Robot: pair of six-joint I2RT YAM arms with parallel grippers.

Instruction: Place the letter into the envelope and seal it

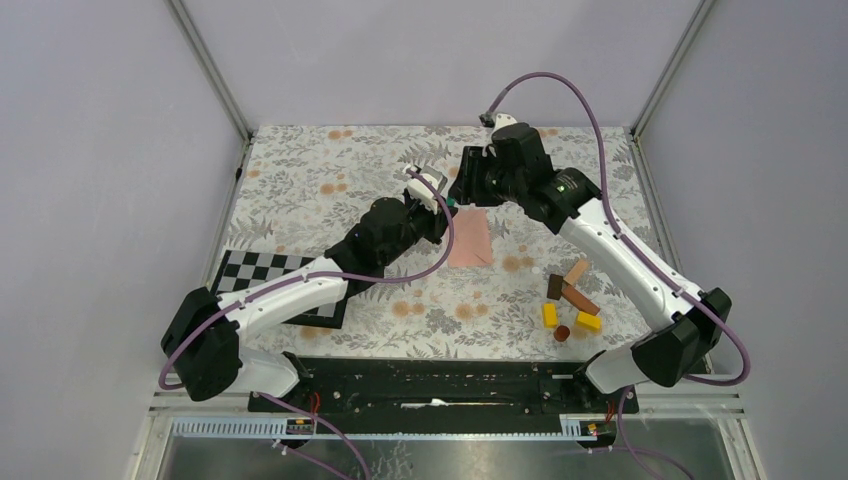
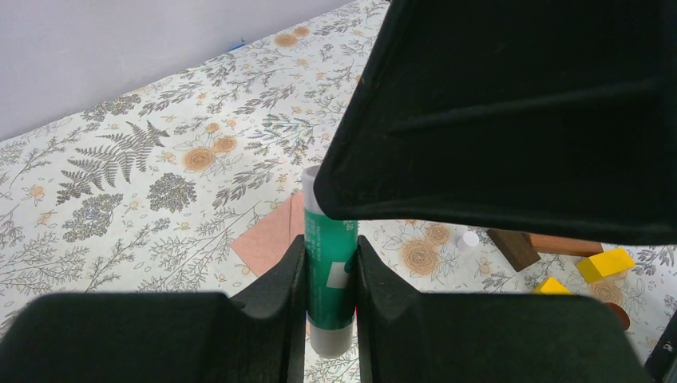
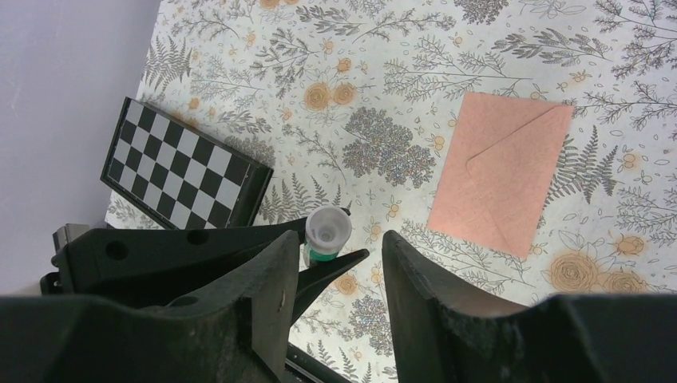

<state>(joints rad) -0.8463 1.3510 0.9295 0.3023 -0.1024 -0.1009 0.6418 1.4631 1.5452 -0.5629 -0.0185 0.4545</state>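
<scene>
Envelope [image 1: 468, 240] lies flat mid-table, flap side up and folded down. Its long axis runs near to far, flap tip toward the checkerboard [image 1: 285, 285]. Wooden blocks [image 1: 572, 300] sit apart on its right. By its far end my left pincer [image 2: 330, 263] clamps a green glue stick [image 3: 328, 230]. My right pincer [image 3: 342, 255] stands agape either side of the stick's top.

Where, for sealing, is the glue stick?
Left wrist view: the glue stick stands clamped in the left gripper, envelope just behind it, right gripper overhead.

arms [image 1: 275, 305]: white shells, black joints | cables [image 1: 560, 80]: purple | left hand [image 2: 330, 271], right hand [image 3: 339, 255]: black
</scene>
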